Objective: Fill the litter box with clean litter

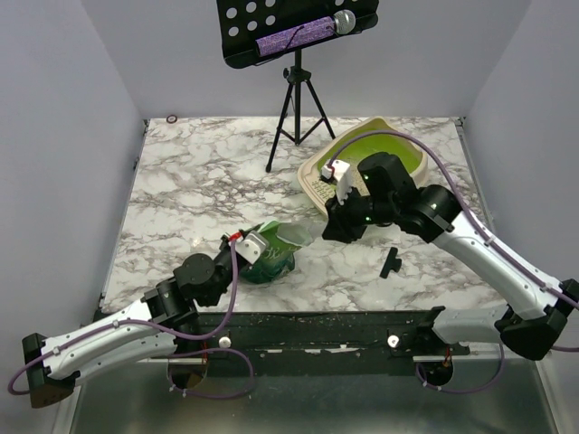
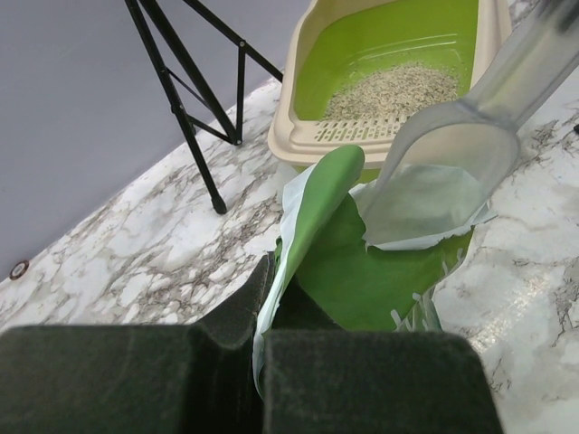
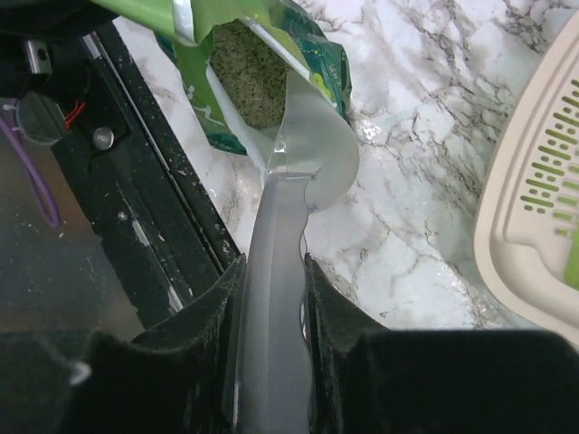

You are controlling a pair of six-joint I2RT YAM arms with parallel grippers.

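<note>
The beige litter box point(image 1: 310, 172), lime-green inside, sits at the back right; in the left wrist view point(image 2: 303, 136) a patch of clean litter point(image 2: 393, 90) lies on its floor by the slotted strip. Its slotted edge also shows in the right wrist view point(image 3: 534, 199). My left gripper point(image 1: 244, 244) is shut on the open edge of a glossy green bag point(image 2: 362, 262), holding its mouth open. My right gripper point(image 3: 271, 271) is shut on the handle of a translucent grey scoop point(image 3: 303, 172), whose bowl point(image 2: 443, 172) sits at the bag's mouth. Litter point(image 3: 249, 81) shows inside the bag.
A black tripod point(image 1: 294, 99) carrying a perforated tray with a microphone stands at the back centre, left of the litter box. A small black piece point(image 1: 391, 262) lies on the marble right of the bag. A black rail point(image 1: 308, 325) runs along the near edge.
</note>
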